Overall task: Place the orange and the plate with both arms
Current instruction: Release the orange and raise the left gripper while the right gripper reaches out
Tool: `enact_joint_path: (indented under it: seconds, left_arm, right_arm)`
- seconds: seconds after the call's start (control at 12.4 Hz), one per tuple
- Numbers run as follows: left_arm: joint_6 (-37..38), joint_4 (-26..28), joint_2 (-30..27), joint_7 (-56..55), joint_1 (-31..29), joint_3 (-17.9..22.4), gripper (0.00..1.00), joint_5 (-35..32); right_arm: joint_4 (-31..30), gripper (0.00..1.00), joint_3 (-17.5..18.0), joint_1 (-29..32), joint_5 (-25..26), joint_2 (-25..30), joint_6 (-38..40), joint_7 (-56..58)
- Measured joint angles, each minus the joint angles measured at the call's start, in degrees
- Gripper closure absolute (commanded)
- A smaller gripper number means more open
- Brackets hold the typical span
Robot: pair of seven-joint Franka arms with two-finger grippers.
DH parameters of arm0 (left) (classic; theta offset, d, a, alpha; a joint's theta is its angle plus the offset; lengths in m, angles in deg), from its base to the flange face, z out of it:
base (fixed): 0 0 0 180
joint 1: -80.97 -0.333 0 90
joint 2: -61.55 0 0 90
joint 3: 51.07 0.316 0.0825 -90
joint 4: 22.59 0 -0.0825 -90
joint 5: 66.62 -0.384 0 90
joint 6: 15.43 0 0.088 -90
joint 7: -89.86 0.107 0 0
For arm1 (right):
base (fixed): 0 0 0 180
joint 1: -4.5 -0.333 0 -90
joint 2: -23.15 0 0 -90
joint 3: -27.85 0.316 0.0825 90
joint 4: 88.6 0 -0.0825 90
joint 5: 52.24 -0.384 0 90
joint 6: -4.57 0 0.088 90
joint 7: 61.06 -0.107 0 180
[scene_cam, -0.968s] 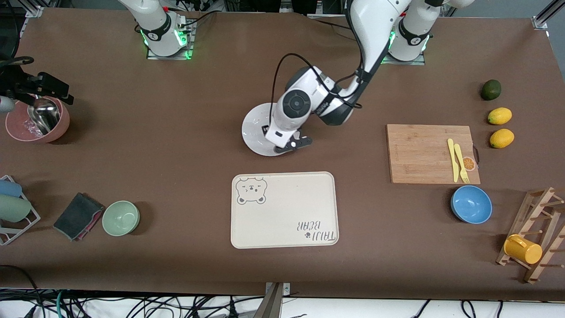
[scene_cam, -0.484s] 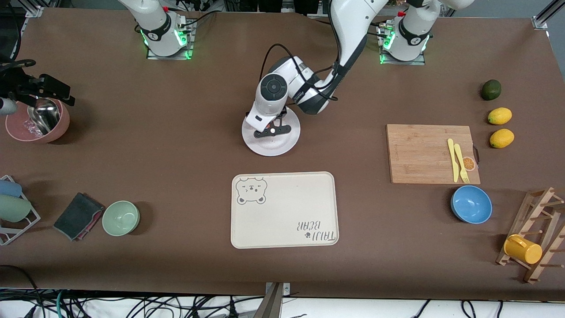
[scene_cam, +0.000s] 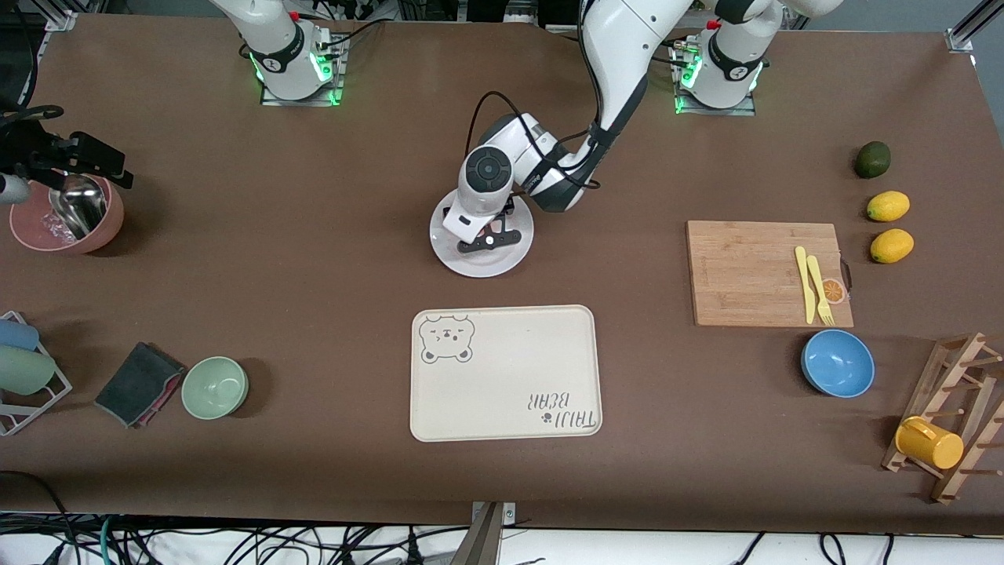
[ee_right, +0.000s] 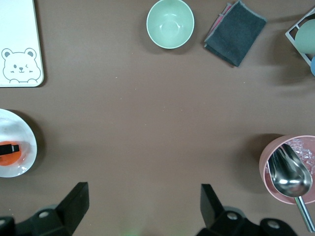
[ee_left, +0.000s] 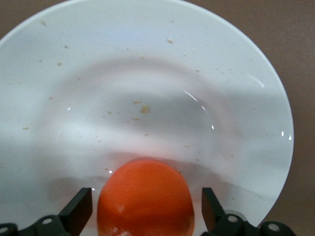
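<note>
The only writing I can read is "TAIJI BEAR" on the cream tray (scene_cam: 502, 373), printed upside down to the front camera, with a bear face in the corner nearest the plate. My left gripper (scene_cam: 488, 239) is low over the plate (scene_cam: 481, 264), and my fingers (ee_left: 78, 210) stand apart on either side of the orange (ee_left: 145, 197) without touching it; the orange sits on the plate, which lies on the table farther from the front camera than the tray. A second ago this gripper was partly open at the plate's edge toward the left arm's end; since then it has come in over the plate and opened wider. My right gripper (ee_right: 142, 201) waits, fingers wide and empty, up in the air by the pink bowl (scene_cam: 67, 218) with its metal scoop, as it did before. The table (scene_cam: 314, 259) is covered in plain brown; a cutting board (scene_cam: 765, 273) with yellow cutlery, a blue bowl (scene_cam: 838, 362) and a green bowl (scene_cam: 215, 387) rest on it. Cables hang below the table's near edge.
</note>
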Motion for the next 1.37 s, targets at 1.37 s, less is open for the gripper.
enact_joint_path:
  seconds: [1.37]
  left_arm:
    - [35.09,-3.14,-15.03,28.40,-34.71,1.58,0.00,-6.08]
  right_arm:
    - [-16.40,0.00,1.49,-1.30,-28.85,-6.03,-11.27,3.01]
